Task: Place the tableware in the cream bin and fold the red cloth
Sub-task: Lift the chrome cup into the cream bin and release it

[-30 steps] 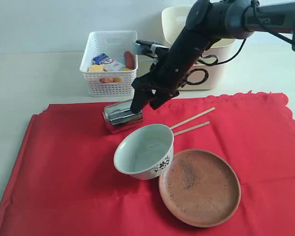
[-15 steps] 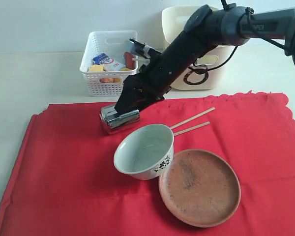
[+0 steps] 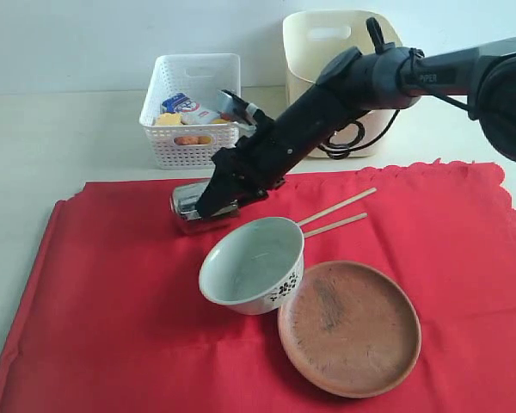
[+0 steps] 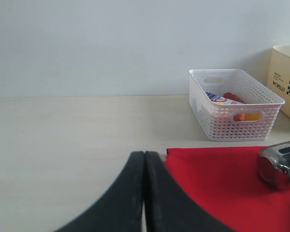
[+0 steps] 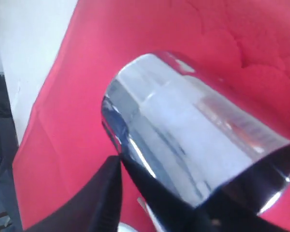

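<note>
The steel cup (image 3: 187,206) lies on its side on the red cloth (image 3: 112,301), which is spread flat. My right gripper (image 3: 208,205) reaches down across the middle and is closing around the cup. In the right wrist view the cup (image 5: 193,125) fills the space between the dark fingers (image 5: 101,198). The flower-print bowl (image 3: 254,265), the brown clay plate (image 3: 350,327) and two chopsticks (image 3: 337,215) rest on the cloth. The cream bin (image 3: 314,39) stands at the back. My left gripper (image 4: 144,154) is shut and holds nothing, well above the table.
A white perforated basket (image 3: 189,129) with food items stands behind the cloth, left of the cream bin. The left wrist view shows the basket (image 4: 232,104), the bin's edge (image 4: 286,82) and the cup (image 4: 280,164). Bare table surrounds the cloth.
My right arm has swung lower and leftwards, and its jaws are closing around the steel cup, which has shifted slightly left. The left gripper has stayed shut.
</note>
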You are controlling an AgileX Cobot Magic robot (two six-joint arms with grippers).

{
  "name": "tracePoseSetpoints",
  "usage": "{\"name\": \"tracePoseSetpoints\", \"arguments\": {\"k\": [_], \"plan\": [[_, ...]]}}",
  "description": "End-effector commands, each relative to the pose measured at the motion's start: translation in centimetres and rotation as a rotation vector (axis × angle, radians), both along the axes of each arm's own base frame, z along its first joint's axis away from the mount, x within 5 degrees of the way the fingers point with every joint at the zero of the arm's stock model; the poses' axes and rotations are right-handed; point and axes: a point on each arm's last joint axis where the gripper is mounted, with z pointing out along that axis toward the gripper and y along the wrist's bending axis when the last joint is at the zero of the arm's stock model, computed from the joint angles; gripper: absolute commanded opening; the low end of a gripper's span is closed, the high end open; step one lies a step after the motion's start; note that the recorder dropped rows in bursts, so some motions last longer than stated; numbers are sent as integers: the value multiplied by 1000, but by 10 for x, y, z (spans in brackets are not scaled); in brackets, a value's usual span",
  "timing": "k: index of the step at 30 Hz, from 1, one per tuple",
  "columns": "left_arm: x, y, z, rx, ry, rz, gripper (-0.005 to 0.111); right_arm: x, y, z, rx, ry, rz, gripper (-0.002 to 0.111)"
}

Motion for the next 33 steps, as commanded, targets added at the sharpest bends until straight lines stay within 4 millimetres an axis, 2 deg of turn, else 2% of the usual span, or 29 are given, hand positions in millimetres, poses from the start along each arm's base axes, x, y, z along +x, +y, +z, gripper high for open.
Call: {"name": "tracePoseSetpoints", "arguments": {"k": [1, 5, 12, 16, 21, 24, 27, 28, 31, 33], "plan": [[0, 0, -1, 5, -6, -1, 0, 2, 4, 5, 73, -25, -12, 14], [0, 0, -1, 5, -6, -1, 0, 3, 5, 7, 93, -31, -17, 0], [0, 0, -1, 5, -6, -1, 0, 3, 5, 9, 96, -35, -18, 0], [0, 0, -1, 5, -6, -1, 0, 4, 5, 22, 103, -60, -18, 0], [0, 0, -1, 5, -6, -1, 0, 2, 5, 54, 115, -120, -18, 0], [0, 0, -1, 5, -6, -1, 0, -3, 3, 95, 122, -211, -4, 0], [0, 0, -1, 5, -6, -1, 0, -9, 0, 123, 113, -285, 14, 0], [0, 0, -1, 5, -6, -1, 0, -11, -3, 136, 101, -330, 29, 0], [0, 0, -1, 5, -6, -1, 0, -14, -14, 155, 77, -387, 26, 0], [0, 0, -1, 5, -6, -1, 0, -3, -26, 164, 52, -467, -78, 0]]}}
